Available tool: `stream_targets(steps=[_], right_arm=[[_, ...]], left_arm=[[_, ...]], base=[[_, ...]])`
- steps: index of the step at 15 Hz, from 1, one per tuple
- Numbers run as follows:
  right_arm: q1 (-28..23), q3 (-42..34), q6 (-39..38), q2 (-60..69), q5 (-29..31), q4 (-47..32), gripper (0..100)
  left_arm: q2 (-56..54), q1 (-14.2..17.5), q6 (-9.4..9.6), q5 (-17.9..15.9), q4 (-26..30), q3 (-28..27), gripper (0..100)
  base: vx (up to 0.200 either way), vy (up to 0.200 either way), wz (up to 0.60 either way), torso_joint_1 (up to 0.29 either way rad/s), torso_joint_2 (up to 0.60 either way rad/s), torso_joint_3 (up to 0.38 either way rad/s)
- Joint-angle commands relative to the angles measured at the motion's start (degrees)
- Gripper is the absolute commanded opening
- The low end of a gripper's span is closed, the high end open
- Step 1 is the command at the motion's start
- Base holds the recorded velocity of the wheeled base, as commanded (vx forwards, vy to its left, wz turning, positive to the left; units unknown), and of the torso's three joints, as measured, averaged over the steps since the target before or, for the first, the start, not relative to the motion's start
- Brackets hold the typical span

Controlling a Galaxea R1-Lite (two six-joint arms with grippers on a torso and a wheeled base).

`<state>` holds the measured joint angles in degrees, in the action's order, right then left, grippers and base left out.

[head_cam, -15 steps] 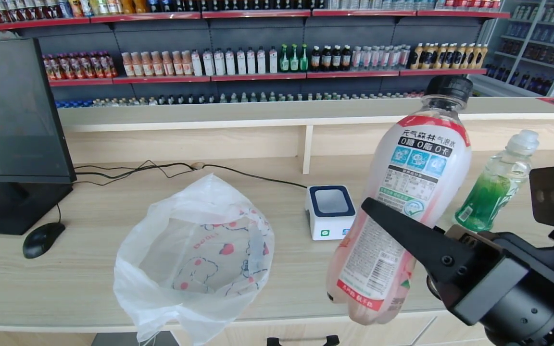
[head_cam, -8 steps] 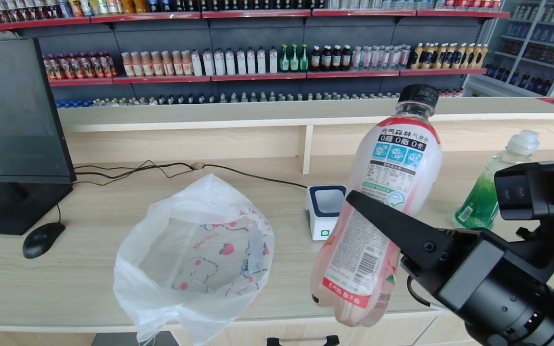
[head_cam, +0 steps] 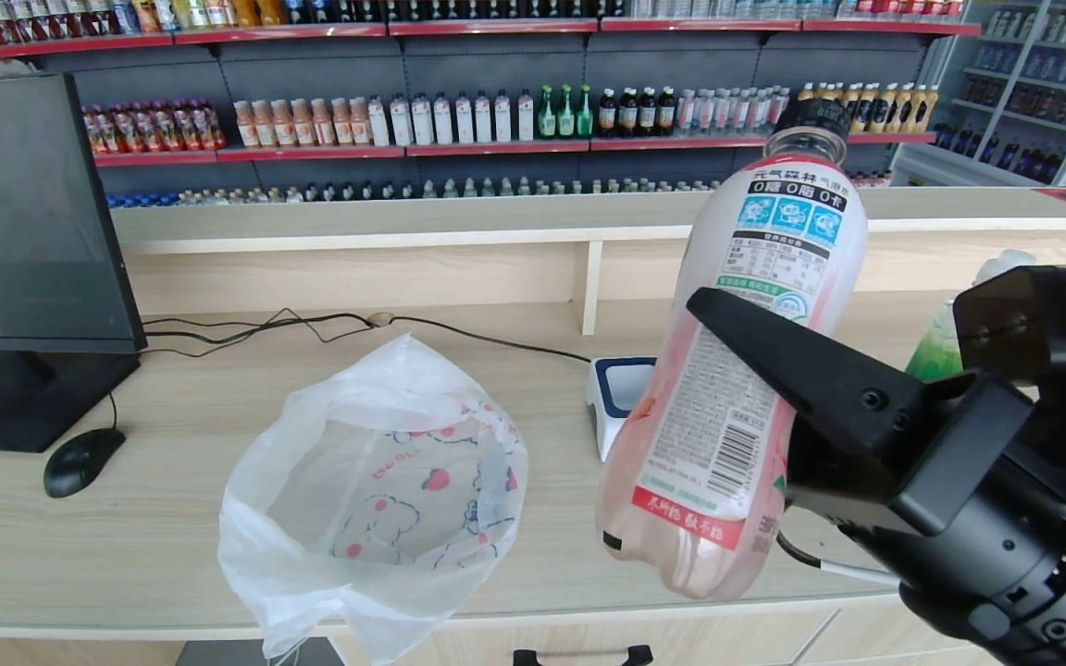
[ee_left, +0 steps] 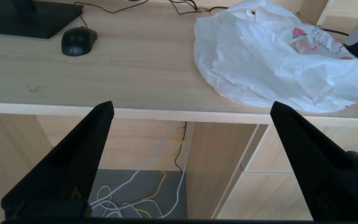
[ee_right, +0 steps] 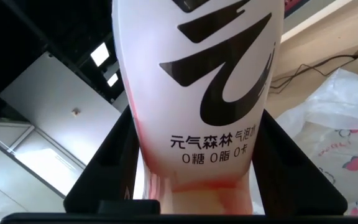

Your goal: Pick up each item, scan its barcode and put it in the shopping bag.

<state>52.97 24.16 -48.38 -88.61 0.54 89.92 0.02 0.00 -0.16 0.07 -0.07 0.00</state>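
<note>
A pink drink bottle (head_cam: 737, 370) with a black cap hangs tilted above the counter's front right, barcode facing me, and my right gripper (head_cam: 755, 370) is shut on its middle. In the right wrist view the bottle (ee_right: 197, 93) stands between both fingers. Behind it the white and blue scanner (head_cam: 614, 398) is partly hidden. The white shopping bag (head_cam: 376, 499) lies open on the counter to the left of the bottle. A green bottle (head_cam: 935, 347) stands at the right, mostly behind my right arm. My left gripper (ee_left: 191, 109) is open and holds nothing, below the counter's front edge, near the bag (ee_left: 278, 56).
A dark monitor (head_cam: 29, 222) and a black mouse (head_cam: 81, 460) occupy the counter's left end. Cables (head_cam: 311, 324) run along the back towards the scanner. A raised ledge (head_cam: 496, 217) closes the counter's far side, with drink shelves beyond.
My right gripper has carried the pink bottle left and upward. The bottle now covers part of the scanner, and my arm hides more of the green bottle.
</note>
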Motion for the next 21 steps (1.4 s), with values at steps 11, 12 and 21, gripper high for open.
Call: stream_targets(steps=[11, 12, 21], right_arm=[[0.38, 3.08, 0.92, 0.55, 0.17, 0.08, 0], [0.56, 2.64, 2.51, 0.55, 0.08, 0.08, 0], [2.58, -1.4, 19.56, -0.42, 0.08, 0.08, 0]], left_arm=[[-0.02, 0.0, -0.02, 0.01, -0.01, 0.0, 100], [-0.02, 0.0, -0.02, 0.01, -0.01, 0.0, 100], [-0.02, 0.0, -0.02, 0.01, -0.01, 0.0, 100]], base=[[0.0, 0.0, 0.0, 0.0, 0.0, 0.0], [0.0, 0.0, 0.0, 0.0, 0.0, 0.0], [0.0, 0.0, 0.0, 0.0, 0.0, 0.0]])
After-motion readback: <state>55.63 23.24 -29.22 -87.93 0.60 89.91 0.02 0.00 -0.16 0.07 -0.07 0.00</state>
